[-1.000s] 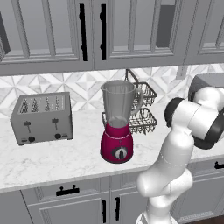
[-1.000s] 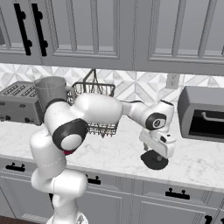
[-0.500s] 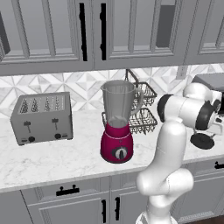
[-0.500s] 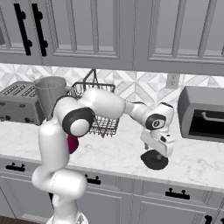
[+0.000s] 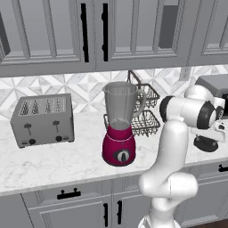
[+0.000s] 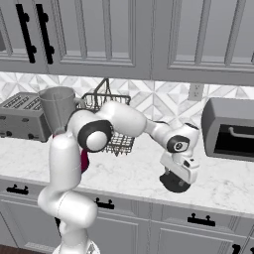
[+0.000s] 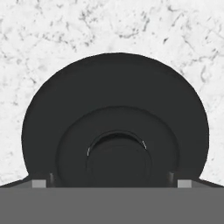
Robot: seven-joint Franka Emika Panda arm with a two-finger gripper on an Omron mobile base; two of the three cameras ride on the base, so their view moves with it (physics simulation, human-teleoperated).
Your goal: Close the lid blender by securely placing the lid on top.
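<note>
The lid (image 7: pixel 114 131) lies flat on the marble counter (image 6: pixel 134 173), well to the right of the blender (image 5: pixel 120 124) and just in front of the microwave (image 6: pixel 230 129). The gripper (image 6: pixel 177 179) hangs directly over the lid, pointing down at it, with its fingers spread wide and holding nothing. In the hand view the two fingertips (image 7: pixel 38 183) stand on either side of the lid's raised centre knob, just above its surface. The blender jar is uncovered, beside the toaster (image 5: pixel 42 119).
</note>
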